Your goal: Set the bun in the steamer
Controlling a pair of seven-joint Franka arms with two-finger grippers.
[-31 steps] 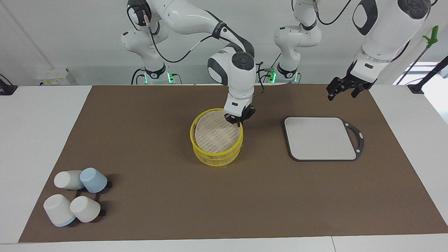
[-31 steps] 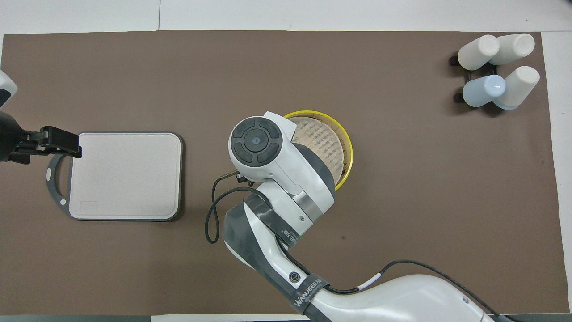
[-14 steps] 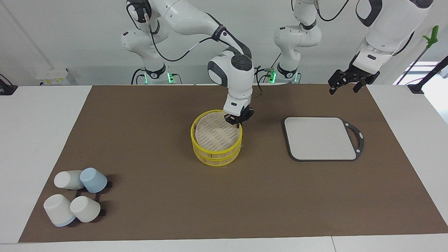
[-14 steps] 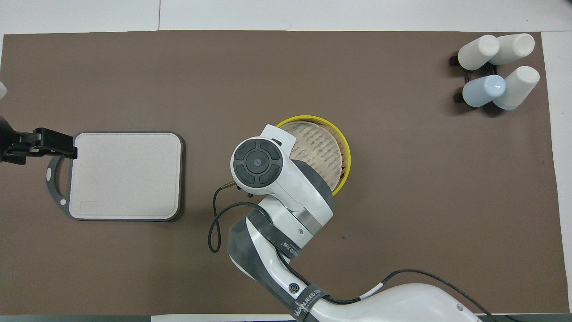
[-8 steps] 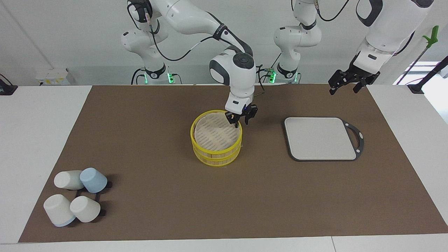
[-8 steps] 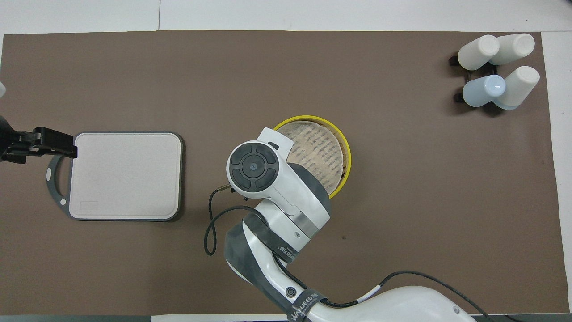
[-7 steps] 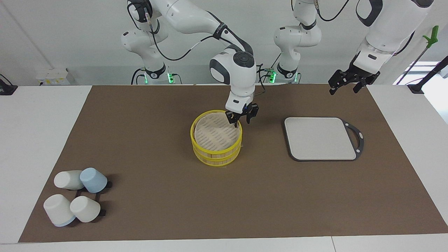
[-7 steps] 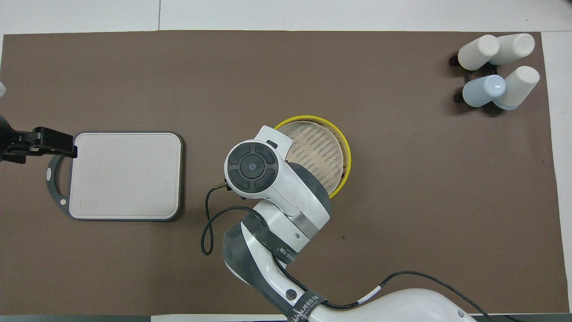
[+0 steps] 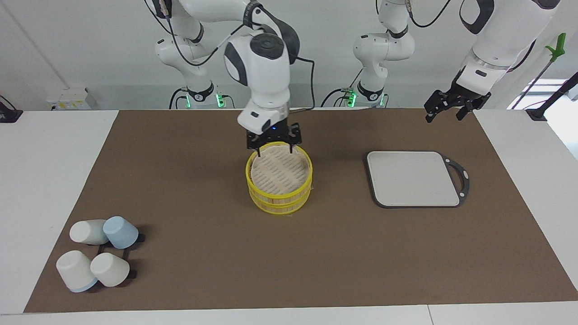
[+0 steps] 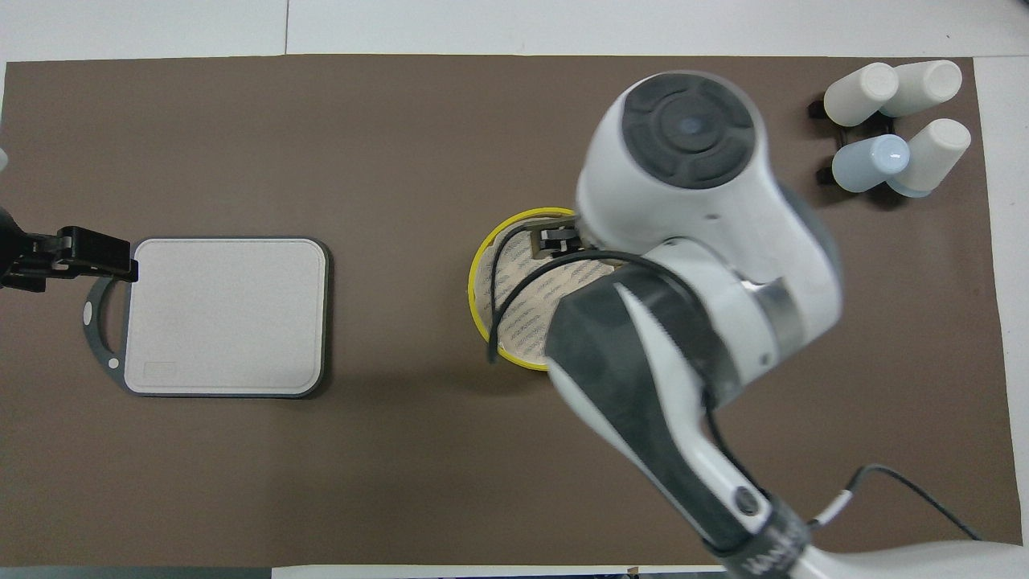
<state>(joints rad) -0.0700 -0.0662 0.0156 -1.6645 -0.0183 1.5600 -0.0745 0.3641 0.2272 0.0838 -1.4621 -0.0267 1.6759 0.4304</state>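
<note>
Right hand (image 9: 275,152) hangs well above the steamer. Its fingers point straight down and are spread wide, with nothing between them. From overhead its arm covers much of the basket. Left hand (image 9: 444,116) waits in the air over the mat's edge at the left arm's end, above the board's handle. Its fingers are also parted and empty.

On the white counter (image 9: 45,158) lies a brown mat (image 9: 180,189) that carries everything else. A grey rectangular board (image 9: 413,178) lies flat toward the left arm's end, its dark loop handle pointing to that end.

At the mat's middle the steamer (image 9: 280,198) stands upright with its axis vertical. Being round, it has no long axis along the counter. It has bright yellow rims, one above the other, around yellow slatted walls. A pale woven disc with short slits fills the top just inside the upper rim.

Four cups (image 9: 74,270), three white and one pale blue, lean together at the right arm's end, farther from the robots than the steamer.

The bun shows in neither view, so its place and direction cannot be told. A dark strap on the right arm bears lettering that is cut off and unreadable.
</note>
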